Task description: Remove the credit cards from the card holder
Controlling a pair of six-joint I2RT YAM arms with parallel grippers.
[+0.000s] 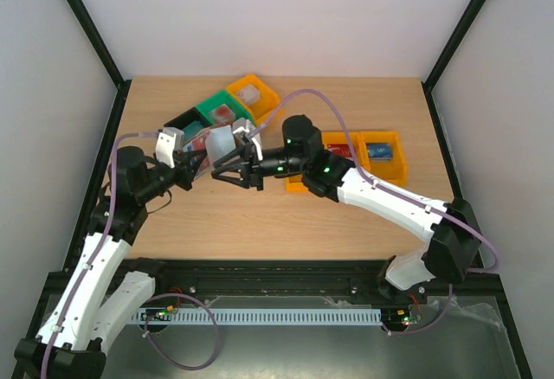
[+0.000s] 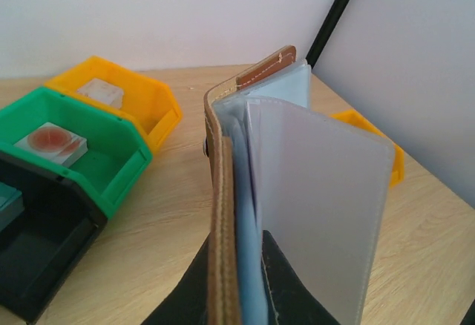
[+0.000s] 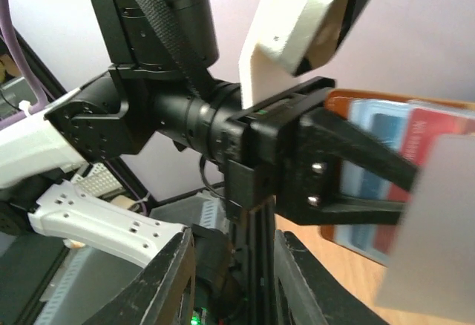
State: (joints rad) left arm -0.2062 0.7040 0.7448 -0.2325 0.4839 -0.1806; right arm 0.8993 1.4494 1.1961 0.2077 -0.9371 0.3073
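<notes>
Wooden bench underneath, bins at its far side. Raised above it, spread open in clenched left claw: wallet. Right claw just beside, jaws parted. Only from right wrist: red card in pocket. From left wrist, pale sleeves.

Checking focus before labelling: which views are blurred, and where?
Top external: evenly lit, sharp, only soft shadows. Left wrist: the pale sleeve of the card holder is close and soft, the green bin crisper. Right wrist: a pale flap in front blurs out; the left claw is sharp.
</notes>
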